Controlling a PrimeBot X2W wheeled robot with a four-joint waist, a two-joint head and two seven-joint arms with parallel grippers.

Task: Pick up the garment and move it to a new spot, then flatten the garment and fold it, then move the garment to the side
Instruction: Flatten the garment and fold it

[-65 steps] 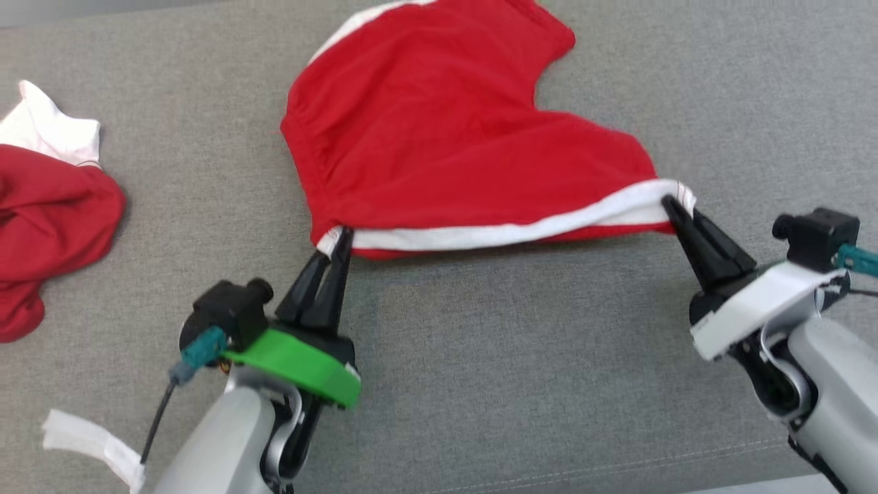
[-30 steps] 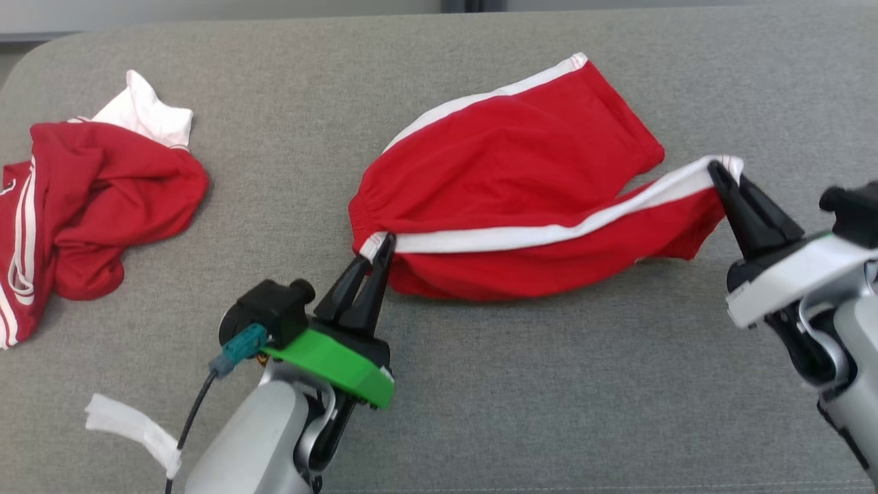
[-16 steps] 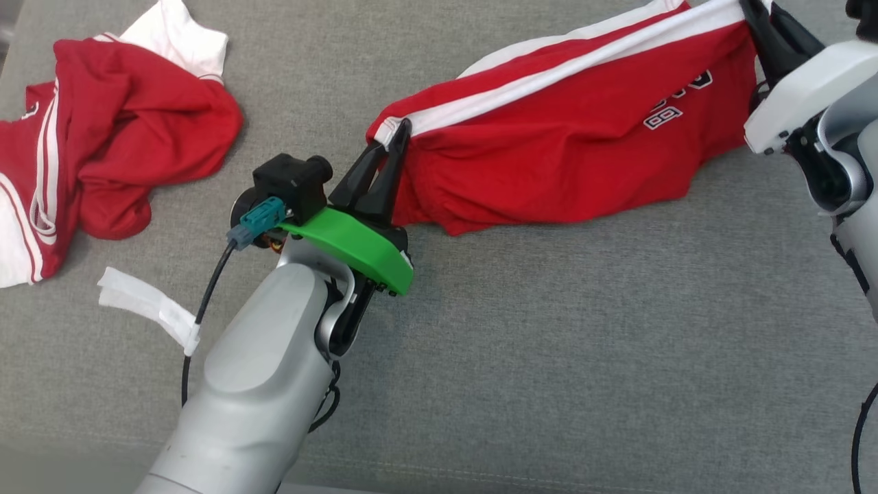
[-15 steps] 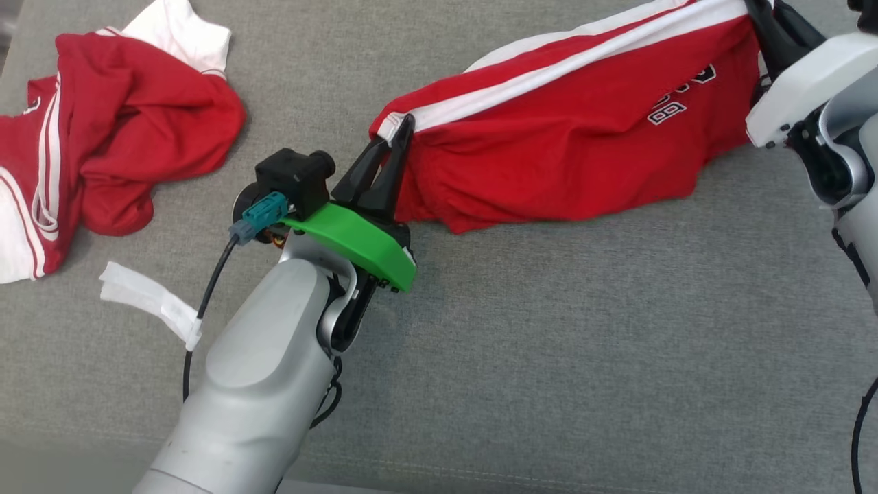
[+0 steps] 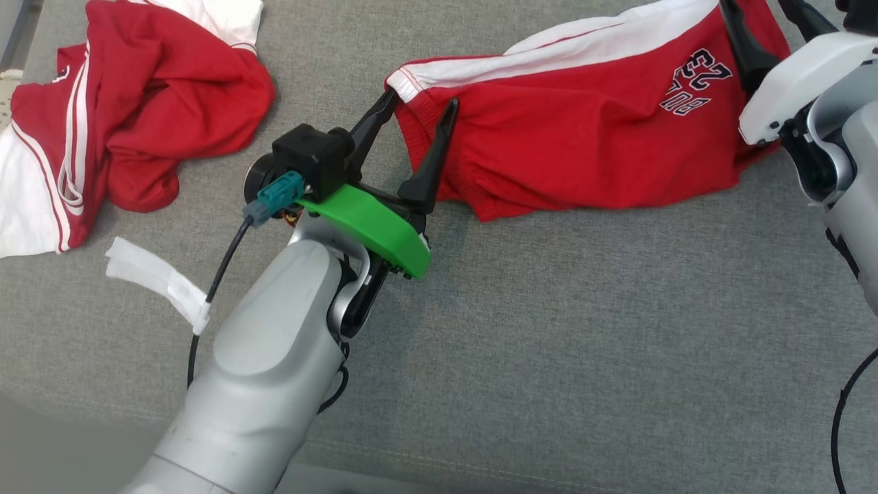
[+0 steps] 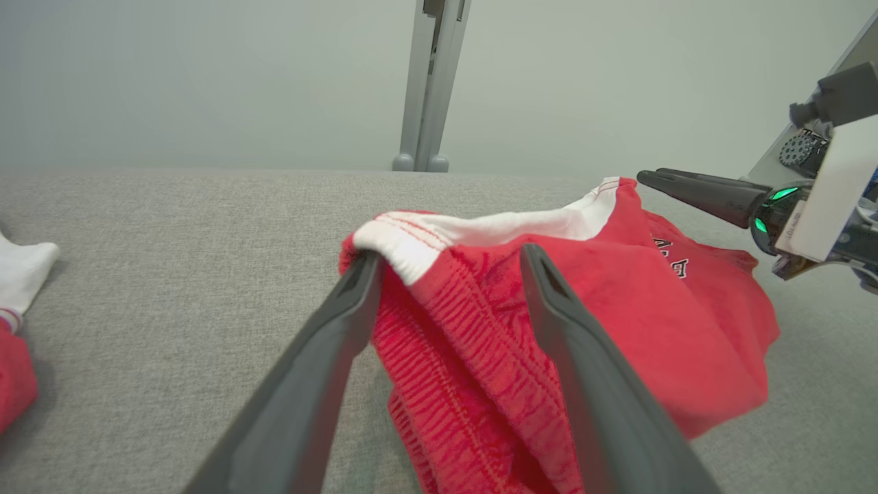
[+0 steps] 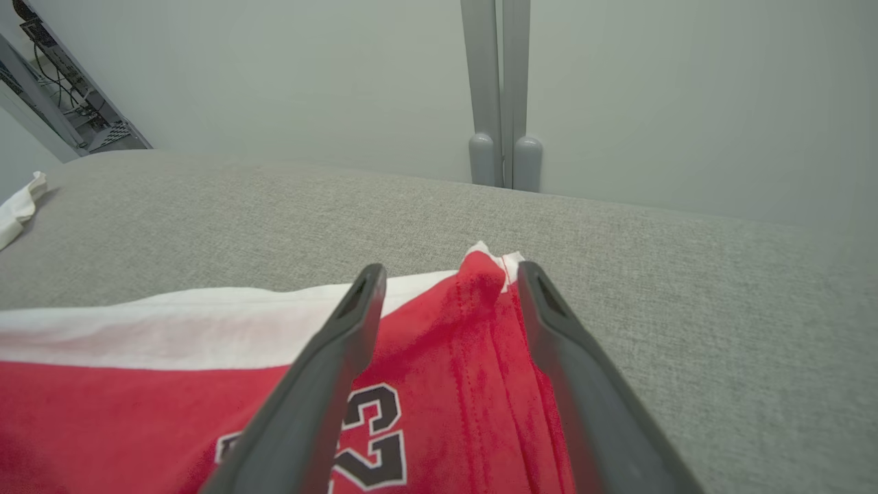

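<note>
The garment, red shorts [image 5: 569, 137] with a white side stripe and a "23" print facing up, lies folded on the grey padded surface [image 5: 583, 329]. My left gripper [image 5: 422, 98] stands open, its fingers either side of the waistband corner [image 6: 411, 247]; the left finger seems to touch the cloth. In the left wrist view the left gripper [image 6: 449, 259] frames the ribbed waistband. My right gripper [image 5: 761, 10] is open over the shorts' far right corner. In the right wrist view the right gripper [image 7: 451, 273] straddles the corner of the shorts [image 7: 446, 343] without holding it.
A second red-and-white garment [image 5: 137, 89] lies crumpled at the far left. A white strip [image 5: 154, 281] lies beside my left forearm. A grey post [image 6: 429, 82] stands behind the surface's far edge. Bare grey surface stretches in front of the shorts.
Both grippers carried the striped edge away from me, folding the shorts over, then opened and let go. The head camera has also shifted.
</note>
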